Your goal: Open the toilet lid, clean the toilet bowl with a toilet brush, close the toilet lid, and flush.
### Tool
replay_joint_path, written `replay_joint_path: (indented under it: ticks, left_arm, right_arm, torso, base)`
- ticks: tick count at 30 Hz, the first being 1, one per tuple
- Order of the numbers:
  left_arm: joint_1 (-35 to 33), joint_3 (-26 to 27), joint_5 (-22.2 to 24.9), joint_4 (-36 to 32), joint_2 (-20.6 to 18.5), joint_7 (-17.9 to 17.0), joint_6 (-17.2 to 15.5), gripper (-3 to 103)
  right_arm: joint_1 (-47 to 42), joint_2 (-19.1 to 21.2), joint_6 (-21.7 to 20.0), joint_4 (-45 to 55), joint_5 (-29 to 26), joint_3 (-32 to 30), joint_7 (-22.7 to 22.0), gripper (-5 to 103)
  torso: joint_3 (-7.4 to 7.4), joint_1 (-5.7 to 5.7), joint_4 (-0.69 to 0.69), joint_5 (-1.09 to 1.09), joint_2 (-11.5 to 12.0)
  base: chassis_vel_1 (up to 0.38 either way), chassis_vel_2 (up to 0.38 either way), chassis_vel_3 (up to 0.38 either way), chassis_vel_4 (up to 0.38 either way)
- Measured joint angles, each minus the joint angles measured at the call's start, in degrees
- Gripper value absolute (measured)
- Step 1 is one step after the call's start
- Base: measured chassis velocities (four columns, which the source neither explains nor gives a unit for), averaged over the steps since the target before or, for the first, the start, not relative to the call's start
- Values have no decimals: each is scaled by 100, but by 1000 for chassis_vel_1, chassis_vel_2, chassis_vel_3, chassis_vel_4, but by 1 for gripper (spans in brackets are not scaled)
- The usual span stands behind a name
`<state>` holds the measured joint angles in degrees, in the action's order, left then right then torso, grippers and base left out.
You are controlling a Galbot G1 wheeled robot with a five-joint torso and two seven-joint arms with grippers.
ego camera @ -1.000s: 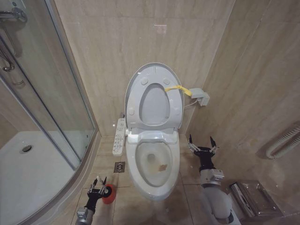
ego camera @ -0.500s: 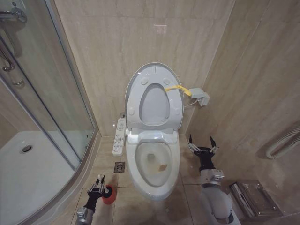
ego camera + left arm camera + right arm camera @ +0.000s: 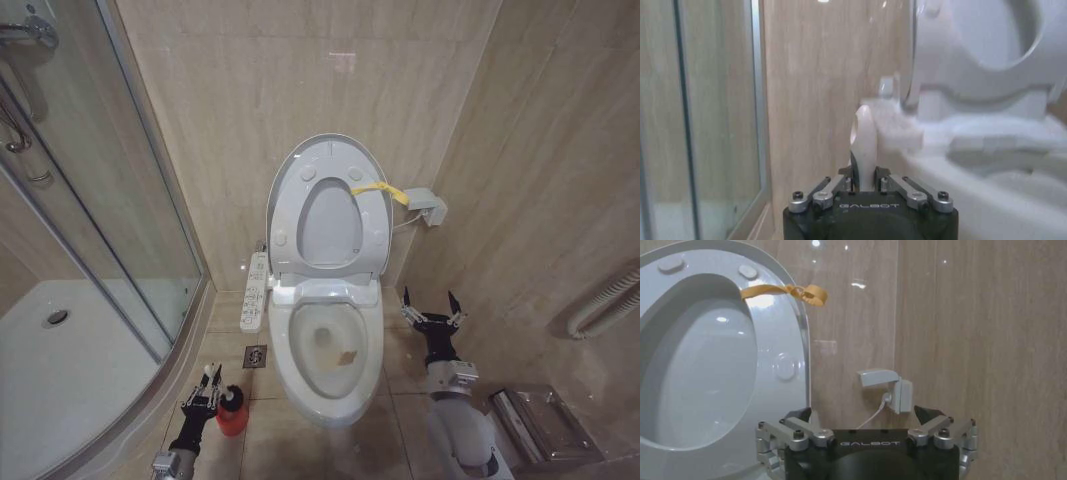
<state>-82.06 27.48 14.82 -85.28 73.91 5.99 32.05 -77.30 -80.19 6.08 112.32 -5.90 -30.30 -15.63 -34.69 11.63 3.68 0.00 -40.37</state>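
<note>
The toilet lid (image 3: 330, 152) stands raised against the wall, its yellow loop tag (image 3: 380, 189) at the top right, with the seat ring (image 3: 328, 225) up in front of it. The toilet bowl (image 3: 330, 350) lies open below, the button panel (image 3: 255, 292) along its left side. On the floor to the bowl's left, my left gripper (image 3: 205, 385) is shut on the toilet brush's white handle (image 3: 863, 142). Its black head (image 3: 233, 394) shows at the mouth of the red holder (image 3: 232, 418). My right gripper (image 3: 432, 305) hangs open right of the bowl, facing the lid (image 3: 707, 365) and tag (image 3: 800, 291).
A glass shower enclosure (image 3: 100, 230) closes off the left side. A floor drain (image 3: 255, 356) lies between holder and bowl. A wall box with a cable (image 3: 425, 205) sits right of the lid, a metal fixture (image 3: 540, 425) at lower right, and a ribbed hose (image 3: 605, 300) on the right wall.
My left gripper has risen, and the brush's black head now shows above the holder's rim. The right arm has not moved.
</note>
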Motion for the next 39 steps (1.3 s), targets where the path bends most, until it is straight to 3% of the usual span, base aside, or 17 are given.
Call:
replay_joint_path:
  ticks: [1, 5, 8, 13, 18, 21, 28, 39]
  left_arm:
    - [0, 0, 0, 0, 0, 0, 0, 19]
    - [-888, 89, -112, -1473, -161, -247, -432, 19]
    - [-1154, 137, -116, -1992, -214, -331, -553, 19]
    - [-1714, 192, -206, -3056, -249, -507, -628, 19]
    - [-1979, 143, -299, -3667, -272, -670, -659, 19]
    - [-2051, 64, -325, -4268, -395, -721, -833, 19]
    - [-1737, -150, -247, -4438, -637, -666, -936, 19]
    - [-392, -624, 253, -3591, -1305, -463, -1024, 19]
  right_arm:
    - [0, 0, 0, 0, 0, 0, 0, 100]
    - [0, -1, 0, 0, 0, 0, 0, 100]
    - [0, 0, 0, 0, 0, 0, -1, 100]
    - [0, 0, 0, 0, 0, 0, 0, 100]
    - [0, 0, 0, 0, 0, 0, 0, 100]
    - [0, 0, 0, 0, 0, 0, 0, 100]
    - [0, 0, 0, 0, 0, 0, 0, 100]
    - [0, 0, 0, 0, 0, 0, -1, 100]
  torso:
    - [0, 0, 0, 0, 0]
    - [0, 0, -3, 1, 0]
    - [0, 0, -2, 2, -1]
    - [0, 0, -1, 0, -1]
    - [0, 0, -1, 0, -1]
    - [0, 0, -1, 1, -1]
    - [0, 0, -1, 1, 0]
    - [0, -1, -1, 0, 0]
  base:
    - [0, 0, 0, 0]
    - [0, 0, 0, 0]
    - [0, 0, 0, 0]
    - [0, 0, 0, 0]
    - [0, 0, 0, 0]
    - [0, 0, 0, 0]
    - [0, 0, 0, 0]
    - [-4, 2, 3, -5]
